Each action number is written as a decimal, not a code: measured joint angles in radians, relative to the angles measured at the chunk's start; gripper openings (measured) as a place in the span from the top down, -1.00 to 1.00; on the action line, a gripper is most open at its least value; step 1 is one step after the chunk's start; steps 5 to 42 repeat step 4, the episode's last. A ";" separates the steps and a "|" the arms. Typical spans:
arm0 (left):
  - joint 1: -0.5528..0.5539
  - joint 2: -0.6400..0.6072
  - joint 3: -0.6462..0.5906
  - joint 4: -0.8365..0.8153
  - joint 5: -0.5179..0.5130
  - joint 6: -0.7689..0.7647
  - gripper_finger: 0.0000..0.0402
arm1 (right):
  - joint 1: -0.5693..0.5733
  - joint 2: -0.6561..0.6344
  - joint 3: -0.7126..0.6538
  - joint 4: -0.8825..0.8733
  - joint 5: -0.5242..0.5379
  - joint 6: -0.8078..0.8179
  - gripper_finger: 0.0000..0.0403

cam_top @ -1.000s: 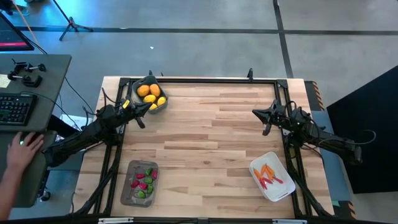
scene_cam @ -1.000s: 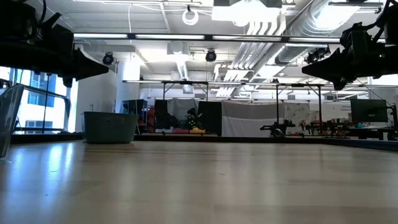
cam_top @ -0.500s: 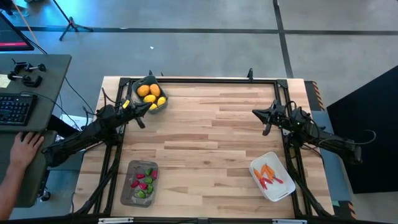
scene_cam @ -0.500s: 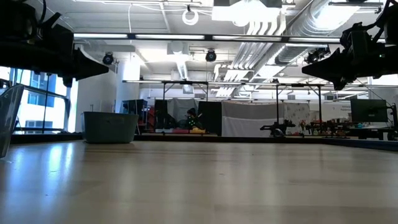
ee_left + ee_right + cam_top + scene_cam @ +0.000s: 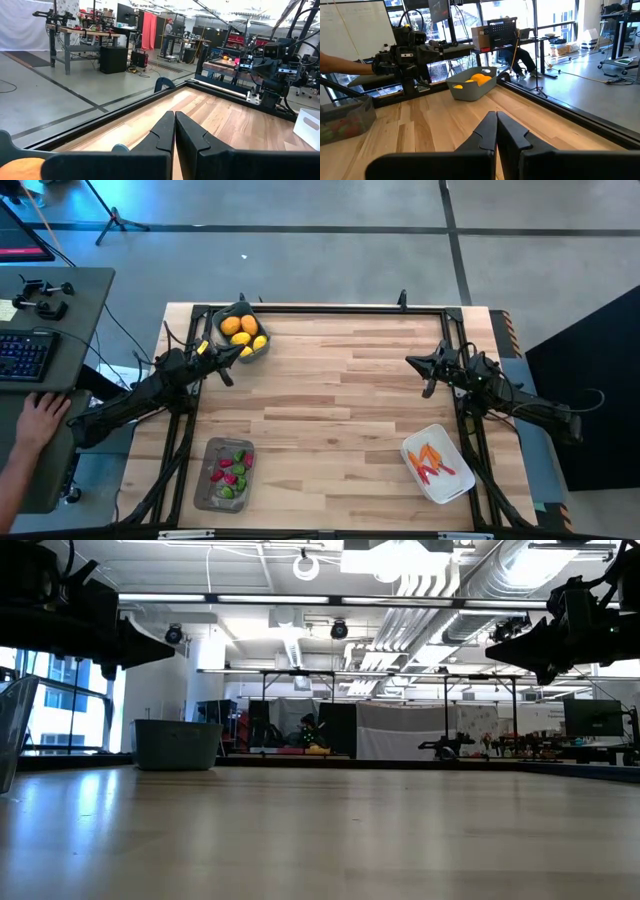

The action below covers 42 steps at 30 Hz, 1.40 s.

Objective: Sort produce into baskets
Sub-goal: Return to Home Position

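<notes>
Across the last second neither arm moved. The only shift in view was a person's hand [image 5: 40, 418] on the desk beyond the table's left edge. No loose produce lay on the table [image 5: 340, 410], so I judged the sorting complete and both arms at or close to their home stance.

Contents:
- The blue-grey tub [image 5: 216, 330] at the far left corner held the lemons [image 5: 259, 342] and orange rounds [image 5: 231, 326].
- The grey tray [image 5: 203, 480] at the near left corner held the red and green pieces [image 5: 230, 470].
- The white tub [image 5: 452, 483] at the near right corner held the orange sticks [image 5: 430, 460].

My left gripper [image 5: 224, 372] hung above the table just beside the blue-grey tub, reaching in from the left edge. Its fingers [image 5: 162, 131] were pressed together on nothing. My right gripper [image 5: 425, 380] mirrored it from the right edge, raised, fingers [image 5: 485, 131] likewise together and empty.
</notes>
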 joint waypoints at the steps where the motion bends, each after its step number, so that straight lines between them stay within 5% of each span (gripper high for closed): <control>1: 0.000 0.000 0.000 0.000 0.000 0.000 1.00 | 0.000 0.000 0.000 0.000 0.000 0.000 1.00; 42: 0.000 0.000 0.000 0.000 0.000 0.000 1.00 | 0.000 0.000 0.000 0.000 0.000 0.000 1.00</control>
